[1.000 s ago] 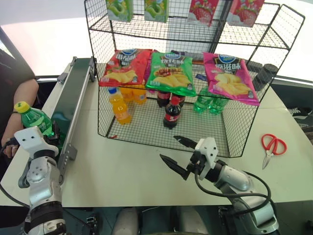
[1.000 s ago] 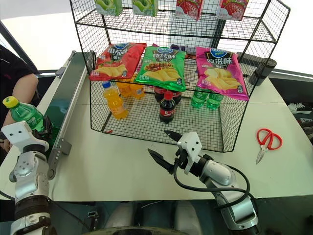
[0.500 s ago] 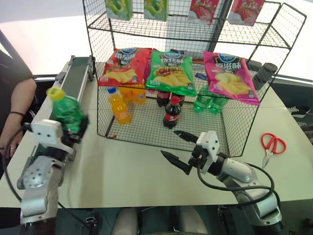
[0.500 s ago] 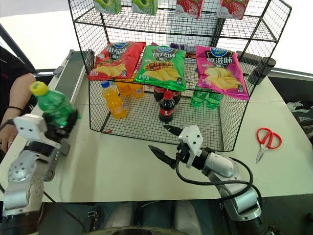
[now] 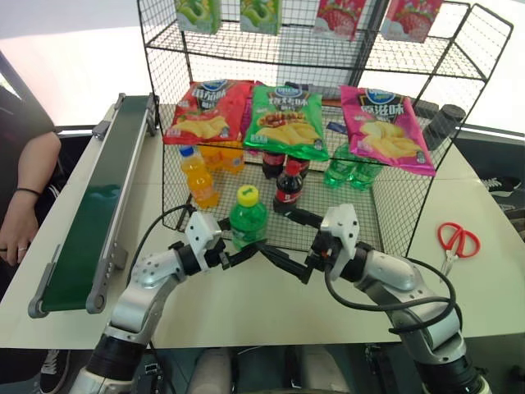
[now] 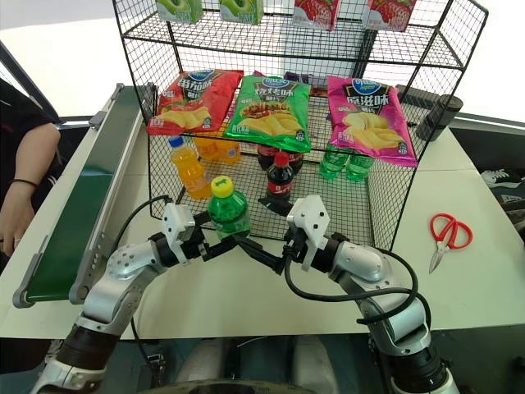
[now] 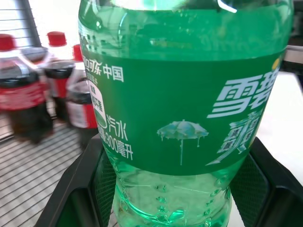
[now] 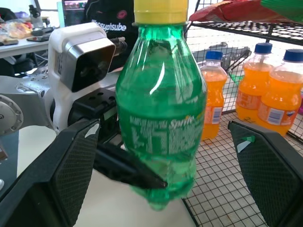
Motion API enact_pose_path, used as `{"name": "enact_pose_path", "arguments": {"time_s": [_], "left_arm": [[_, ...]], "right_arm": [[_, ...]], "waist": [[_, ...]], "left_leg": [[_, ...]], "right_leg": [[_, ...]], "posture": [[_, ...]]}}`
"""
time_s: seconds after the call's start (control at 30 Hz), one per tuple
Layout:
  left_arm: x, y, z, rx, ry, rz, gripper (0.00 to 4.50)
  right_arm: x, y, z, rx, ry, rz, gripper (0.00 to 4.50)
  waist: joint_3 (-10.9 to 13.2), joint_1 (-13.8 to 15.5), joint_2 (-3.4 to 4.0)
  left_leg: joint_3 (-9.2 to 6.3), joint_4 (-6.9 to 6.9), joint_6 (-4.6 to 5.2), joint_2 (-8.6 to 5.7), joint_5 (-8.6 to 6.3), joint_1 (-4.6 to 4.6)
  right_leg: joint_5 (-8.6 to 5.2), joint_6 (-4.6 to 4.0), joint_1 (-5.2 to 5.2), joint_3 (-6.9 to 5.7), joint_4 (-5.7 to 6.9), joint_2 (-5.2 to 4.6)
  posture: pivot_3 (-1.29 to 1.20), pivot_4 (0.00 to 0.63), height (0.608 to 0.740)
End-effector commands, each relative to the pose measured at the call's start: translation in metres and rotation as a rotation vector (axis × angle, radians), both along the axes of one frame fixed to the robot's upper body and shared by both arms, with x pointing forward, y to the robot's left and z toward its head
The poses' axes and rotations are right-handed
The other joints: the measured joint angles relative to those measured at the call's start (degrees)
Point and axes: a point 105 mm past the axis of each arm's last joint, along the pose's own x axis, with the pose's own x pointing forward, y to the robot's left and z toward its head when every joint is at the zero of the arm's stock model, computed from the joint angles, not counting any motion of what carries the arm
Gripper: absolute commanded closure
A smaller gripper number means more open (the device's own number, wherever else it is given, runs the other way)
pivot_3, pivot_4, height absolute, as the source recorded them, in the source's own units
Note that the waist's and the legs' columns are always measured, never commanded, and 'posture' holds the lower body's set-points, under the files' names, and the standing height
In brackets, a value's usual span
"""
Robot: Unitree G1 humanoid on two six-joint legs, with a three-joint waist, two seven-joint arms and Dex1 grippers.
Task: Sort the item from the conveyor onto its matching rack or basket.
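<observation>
My left claw (image 5: pixel 234 256) clamps the green bottle (image 5: pixel 248 219) upright between my right claw (image 5: pixel 289 240)'s spread fingers, ready for handover.

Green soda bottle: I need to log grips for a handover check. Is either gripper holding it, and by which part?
The left gripper is shut on the green soda bottle, low on its body below the label. The right gripper is open beside it, holding nothing.

green soda bottle (image 7: pixel 184 109) upright between black jaws | cola bottles (image 7: pixel 45 85) behind on wire grid
</observation>
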Motion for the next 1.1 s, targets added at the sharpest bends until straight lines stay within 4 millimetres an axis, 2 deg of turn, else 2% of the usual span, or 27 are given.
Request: {"name": "enact_pose_path", "arguments": {"time_s": [0.03,0.3,0.4,0.47,0.57,0.6,0.67,0.8,0.93,1.1], "left_arm": [[-0.001,-0.018,0.017,-0.027,-0.088,-0.114,1.78],[-0.001,-0.030,0.019,-0.021,-0.117,-0.192,1.78],[-0.001,-0.030,0.018,-0.016,-0.124,-0.200,1.78],[-0.001,-0.030,0.018,-0.014,-0.128,-0.198,1.78],[-0.001,-0.031,0.017,-0.022,-0.100,-0.206,1.78],[-0.002,-0.031,0.016,-0.025,-0.085,-0.208,0.71],[-0.003,-0.029,0.010,-0.013,-0.037,-0.211,0.04],[0.006,-0.012,0.002,-0.043,0.061,-0.098,0.04],[0.011,0.007,0.000,-0.051,0.057,0.024,0.04],[0.009,0.011,0.015,-0.079,0.010,0.080,0.04]], "right_arm": [[-0.003,0.003,0.015,0.034,-0.043,0.004,0.00],[0.002,-0.002,0.009,0.031,-0.017,-0.022,0.00],[0.003,-0.002,0.008,0.042,-0.006,-0.020,0.76],[0.002,-0.002,0.008,0.046,-0.004,-0.018,1.53],[0.002,-0.002,0.009,0.056,-0.014,-0.036,1.53],[0.003,-0.003,0.009,0.059,-0.018,-0.045,1.53],[0.006,-0.005,0.010,0.071,-0.028,-0.076,1.53],[0.018,-0.024,0.012,0.074,-0.073,-0.204,1.53],[0.030,-0.054,0.008,0.048,-0.118,-0.401,1.53],[0.047,-0.091,-0.013,-0.009,-0.120,-0.678,1.53]], "waist": [[0.0,0.1,0.00],[0.0,0.0,0.00],[0.0,0.1,0.00],[0.0,0.1,0.01],[0.0,0.1,0.00],[0.0,0.1,0.00],[0.0,0.1,0.00],[0.0,0.1,0.01],[0.0,0.1,0.01],[0.0,0.2,0.01]], "left_leg": [[-0.01,0.03,0.00,0.03,0.00,0.00],[-0.08,0.11,0.01,0.06,0.00,0.00],[-0.12,0.11,0.01,0.13,0.00,0.01],[-0.13,0.11,0.01,0.16,0.00,0.02],[-0.12,0.11,0.01,0.18,0.00,0.02],[-0.12,0.11,0.01,0.18,0.00,0.02],[-0.13,0.12,0.01,0.19,0.00,0.02],[-0.13,0.12,0.01,0.19,0.00,0.02],[-0.13,0.12,0.01,0.23,0.00,0.02],[-0.12,0.12,0.00,0.23,0.00,0.02]], "right_leg": [[0.00,0.01,0.01,0.02,0.00,0.12],[0.04,0.07,0.05,0.03,0.00,0.39],[0.04,0.08,0.04,0.03,0.03,0.47],[0.04,0.08,0.05,0.03,0.04,0.48],[0.04,0.08,0.05,0.03,0.04,0.48],[0.04,0.08,0.05,0.03,0.04,0.48],[0.04,0.08,0.05,0.03,0.04,0.48],[0.04,0.08,0.06,0.04,0.05,0.48],[0.04,0.09,0.05,0.04,0.05,0.47],[0.04,0.08,0.06,0.05,0.05,0.44]], "posture": [[0.00,0.150,0.740],[0.00,0.150,0.740],[0.00,0.150,0.740],[0.00,0.150,0.740],[0.00,0.150,0.740],[0.00,0.150,0.740],[0.00,0.150,0.740],[0.00,0.150,0.740],[0.00,0.150,0.740],[0.00,0.150,0.740]]}}
